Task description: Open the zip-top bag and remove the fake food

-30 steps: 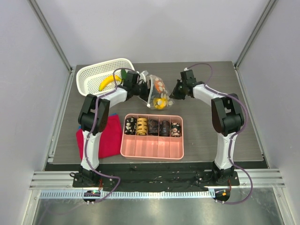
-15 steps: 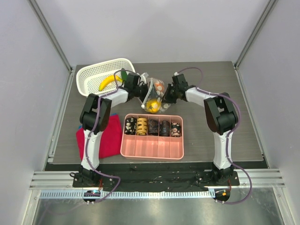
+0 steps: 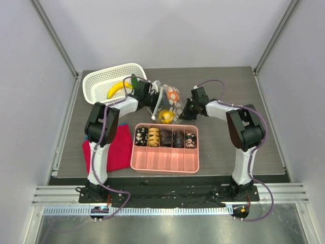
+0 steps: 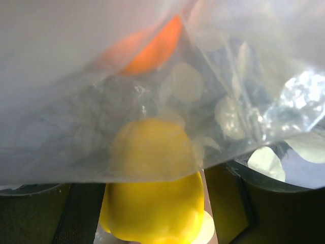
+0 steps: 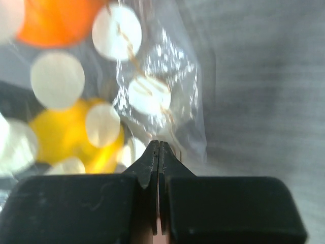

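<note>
The zip-top bag (image 3: pixel 170 101), clear with cream spots, is between both grippers above the table. My left gripper (image 3: pixel 148 98) is open at its left edge. In the left wrist view the bag's film (image 4: pixel 213 76) covers the upper part and the fingers show below. My right gripper (image 3: pixel 188 108) is shut, its tips (image 5: pixel 159 146) at the bag's right edge (image 5: pixel 172 127). Inside are a yellow piece (image 3: pixel 165 116) (image 4: pixel 152 203) (image 5: pixel 71 134) and an orange piece (image 3: pixel 173 94) (image 4: pixel 152 48) (image 5: pixel 56 20). A yellow banana (image 3: pixel 116 90) and a green piece (image 3: pixel 134 81) lie in the basket.
The white lattice basket (image 3: pixel 99 79) stands at the back left. A pink tray (image 3: pixel 165 160) with dark patterned cylinders (image 3: pixel 165 137) lies just in front of the bag. A red cloth (image 3: pixel 119 147) lies by the left arm.
My right gripper came in to the bag, still shut, and drew back a little to the right. The bag spread wider and the yellow piece sank towards the tray.
</note>
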